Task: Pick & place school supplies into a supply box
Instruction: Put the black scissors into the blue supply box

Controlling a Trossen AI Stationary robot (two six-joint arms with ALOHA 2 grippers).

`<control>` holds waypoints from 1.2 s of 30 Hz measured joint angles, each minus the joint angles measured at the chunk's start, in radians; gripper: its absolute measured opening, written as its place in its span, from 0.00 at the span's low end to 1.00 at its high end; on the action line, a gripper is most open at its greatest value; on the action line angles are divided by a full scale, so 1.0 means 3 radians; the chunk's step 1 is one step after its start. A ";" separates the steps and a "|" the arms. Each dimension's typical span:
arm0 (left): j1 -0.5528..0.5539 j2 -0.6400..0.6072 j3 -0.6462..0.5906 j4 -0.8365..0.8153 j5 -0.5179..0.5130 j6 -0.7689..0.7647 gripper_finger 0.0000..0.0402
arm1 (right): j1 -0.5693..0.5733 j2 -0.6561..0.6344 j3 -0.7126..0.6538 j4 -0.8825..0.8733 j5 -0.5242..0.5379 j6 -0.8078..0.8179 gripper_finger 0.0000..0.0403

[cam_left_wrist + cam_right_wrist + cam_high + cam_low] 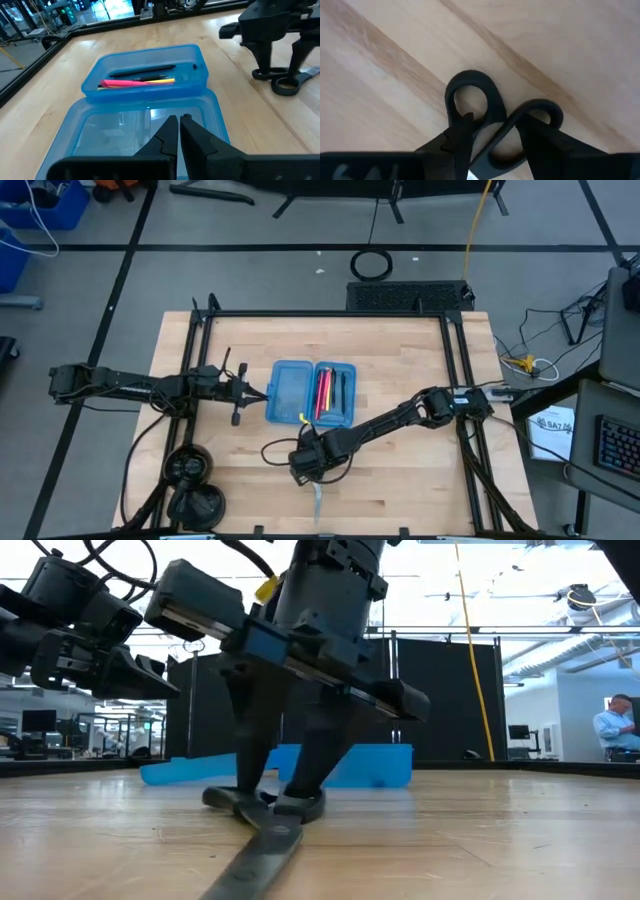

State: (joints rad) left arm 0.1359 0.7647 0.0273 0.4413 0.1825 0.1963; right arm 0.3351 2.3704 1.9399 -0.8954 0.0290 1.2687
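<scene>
Fingers of the right gripper [492, 142] stand apart, straddling the two black loop handles of the small scissors [495, 122], and we read them as not yet closed on anything. In the low view the fingertips [300, 802] reach down to the handles on the light wooden table [400, 490], with the silver blades running toward the camera.

We see the scissors lying flat near the table's front edge, just in front of the translucent blue hinged pencil case [310, 392], which lies open in two halves. The half nearer the right arm already holds a pink pen [135, 83], a yellow pencil [160, 79] and a black pen [142, 72]; the other half looks bare.

The left gripper [178, 125] hovers over that bare half with its fingers together, holding nothing.

We judge the scissors light and rigid. The smooth plastic loops and flat metal blades sit low against the wood, so they may slip or pivot when pinched. Taking hold across the neck where the two handles meet, or across both loops together, seems the steadiest grip to us; the thin blades give little to pinch.

We can read no brand, label or writing on the scissors, the case or the pens.
</scene>
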 joint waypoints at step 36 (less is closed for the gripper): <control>0.0000 0.0004 0.0001 -0.0044 -0.0004 -0.0052 0.06 | -0.0122 -0.0450 -0.0678 0.0235 -0.0137 -0.1091 0.16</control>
State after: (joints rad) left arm 0.1358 0.7658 0.0277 0.4282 0.1814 0.1806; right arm 0.2985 2.2356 1.7366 -0.8250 -0.0120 0.9413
